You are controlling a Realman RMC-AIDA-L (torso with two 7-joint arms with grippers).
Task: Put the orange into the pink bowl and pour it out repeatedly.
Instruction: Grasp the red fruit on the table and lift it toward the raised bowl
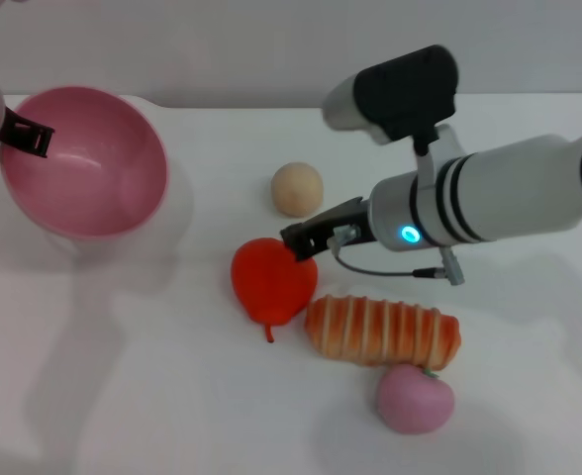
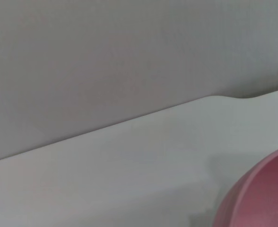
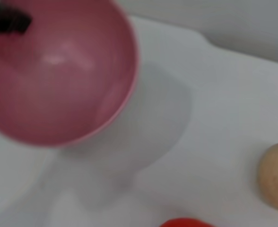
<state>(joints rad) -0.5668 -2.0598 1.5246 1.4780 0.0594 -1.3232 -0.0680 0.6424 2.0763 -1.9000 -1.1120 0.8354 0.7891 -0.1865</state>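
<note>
Because the orange [image 1: 270, 280] lies out on the bench [image 1: 172, 396] and not in the bowl, the right tool [image 1: 299, 241] has its dark tips touching the fruit's upper edge at about two o'clock, placed to take it; whether the jaws are wide or already pinching I cannot tell. Just beyond the fruit, at five o'clock, lies the striped bread [image 1: 382, 332], with the small pink fruit [image 1: 415, 398] below it and the beige ball [image 1: 297, 189] at twelve o'clock, all apart from the tool. Well off at ten o'clock, the left tool [image 1: 24, 136] grips the rim of the pink bowl [image 1: 93, 178], holding it raised and tilted, empty, mouth open toward the fruit, probably to receive it.
</note>
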